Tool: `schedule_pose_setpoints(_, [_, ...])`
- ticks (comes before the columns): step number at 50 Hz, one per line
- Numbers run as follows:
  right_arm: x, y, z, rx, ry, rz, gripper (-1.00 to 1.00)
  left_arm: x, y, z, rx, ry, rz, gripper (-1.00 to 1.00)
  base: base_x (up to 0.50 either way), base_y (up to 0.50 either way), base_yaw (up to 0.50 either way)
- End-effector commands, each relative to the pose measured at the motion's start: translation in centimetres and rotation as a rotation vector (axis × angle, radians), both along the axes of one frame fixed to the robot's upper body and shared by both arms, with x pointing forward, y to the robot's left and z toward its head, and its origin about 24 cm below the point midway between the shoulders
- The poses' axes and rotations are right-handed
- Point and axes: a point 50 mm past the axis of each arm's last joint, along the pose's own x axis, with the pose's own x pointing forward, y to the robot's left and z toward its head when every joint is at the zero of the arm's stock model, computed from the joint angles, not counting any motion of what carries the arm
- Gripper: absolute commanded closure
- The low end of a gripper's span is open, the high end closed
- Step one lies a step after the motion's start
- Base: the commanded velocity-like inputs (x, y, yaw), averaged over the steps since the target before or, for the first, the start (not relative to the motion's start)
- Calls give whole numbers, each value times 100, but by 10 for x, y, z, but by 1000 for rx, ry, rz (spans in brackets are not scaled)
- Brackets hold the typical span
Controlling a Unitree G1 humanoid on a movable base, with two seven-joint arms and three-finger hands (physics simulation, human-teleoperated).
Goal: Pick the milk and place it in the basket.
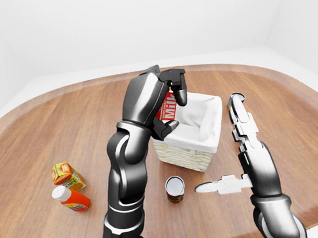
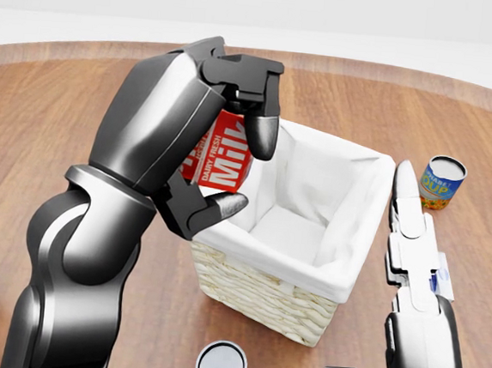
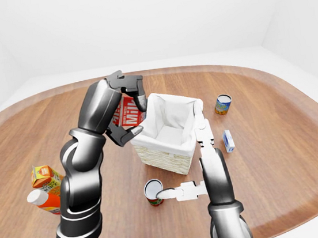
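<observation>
The milk is a red carton with white lettering, tilted and held off the table. My left gripper is shut on it, one finger over its top edge and the thumb under it. Carton and hand hang over the left rim of the basket, a wicker box with a white cloth liner and nothing showing inside. My right gripper stands open just right of the basket, fingers straight and pointing up the head view, thumb spread out toward the bottom.
A soup can stands right of the basket, and a small blue and white carton lies near it. Another can stands below the basket. An orange juice carton and an orange bottle sit on the wooden table's left.
</observation>
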Motion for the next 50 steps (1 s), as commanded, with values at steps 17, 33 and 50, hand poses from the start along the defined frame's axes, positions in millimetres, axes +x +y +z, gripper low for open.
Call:
schedule_pose_setpoints(17, [0,0,0,0,2,2,-100,-22,-26,13,-37,-25,-147,100,0,0,0])
schedule_pose_setpoints(33, [0,0,-2,0,9,2,-100,-20,-21,28,-175,-84,-199,100,0,0,0])
schedule_pose_setpoints(50, [0,1,-3,-1,12,3,-100,16,-21,27,-261,-11,-190,100,0,0,0])
